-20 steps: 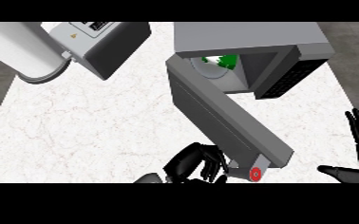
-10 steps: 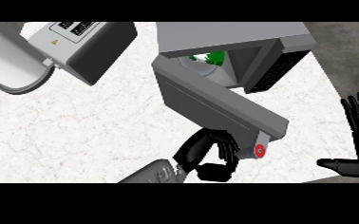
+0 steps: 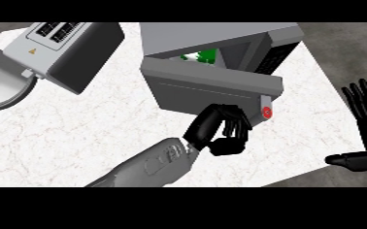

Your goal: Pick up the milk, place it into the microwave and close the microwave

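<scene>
The milk (image 3: 204,57) sits inside the microwave (image 3: 215,39), behind its half-shut door (image 3: 208,89). The left hand (image 3: 224,128), fingers curled and holding nothing, presses the door's outer face. The right hand (image 3: 355,121) rests open by the desk's (image 3: 72,126) right edge.

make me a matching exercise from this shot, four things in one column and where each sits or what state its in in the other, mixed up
Things
1. microwave door
2. milk
3. left hand
4. right hand

Places or states
A. open, at the view's right edge
B. inside the microwave, partly hidden
C. partly open, swung most of the way towards shut
D. fingers curled, against the door's front

Pairs: 1-C, 2-B, 3-D, 4-A
</scene>
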Controlling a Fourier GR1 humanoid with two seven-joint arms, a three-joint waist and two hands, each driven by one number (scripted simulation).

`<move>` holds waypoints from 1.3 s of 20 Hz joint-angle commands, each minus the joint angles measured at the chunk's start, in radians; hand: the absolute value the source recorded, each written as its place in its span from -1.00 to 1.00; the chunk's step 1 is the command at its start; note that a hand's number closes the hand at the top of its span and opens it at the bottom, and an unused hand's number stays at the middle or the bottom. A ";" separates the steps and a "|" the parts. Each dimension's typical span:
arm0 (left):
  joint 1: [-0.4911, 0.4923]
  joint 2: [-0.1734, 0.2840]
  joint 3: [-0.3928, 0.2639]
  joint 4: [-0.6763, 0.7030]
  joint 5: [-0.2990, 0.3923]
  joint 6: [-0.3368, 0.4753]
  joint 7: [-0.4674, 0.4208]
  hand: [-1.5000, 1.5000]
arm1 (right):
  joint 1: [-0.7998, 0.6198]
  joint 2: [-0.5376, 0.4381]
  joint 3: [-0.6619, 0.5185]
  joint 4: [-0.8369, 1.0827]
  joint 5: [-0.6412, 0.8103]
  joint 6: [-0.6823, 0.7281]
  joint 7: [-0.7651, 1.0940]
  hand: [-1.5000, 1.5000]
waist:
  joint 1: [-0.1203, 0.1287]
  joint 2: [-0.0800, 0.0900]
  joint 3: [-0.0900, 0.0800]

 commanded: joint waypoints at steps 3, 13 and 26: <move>-0.138 -0.013 0.044 0.050 0.061 0.041 -0.020 1.00 | -0.044 -0.018 0.002 -0.031 -0.032 0.054 0.005 -1.00 | -0.049 0.015 0.002; -0.280 -0.012 0.087 0.148 0.144 0.066 -0.011 1.00 | -0.118 -0.042 0.015 -0.082 -0.096 0.111 0.052 -1.00 | -0.112 0.039 0.006; -0.344 -0.011 0.092 0.189 0.207 0.133 -0.013 1.00 | -0.174 -0.067 0.073 -0.131 -0.159 0.209 0.134 -1.00 | -0.154 0.052 0.011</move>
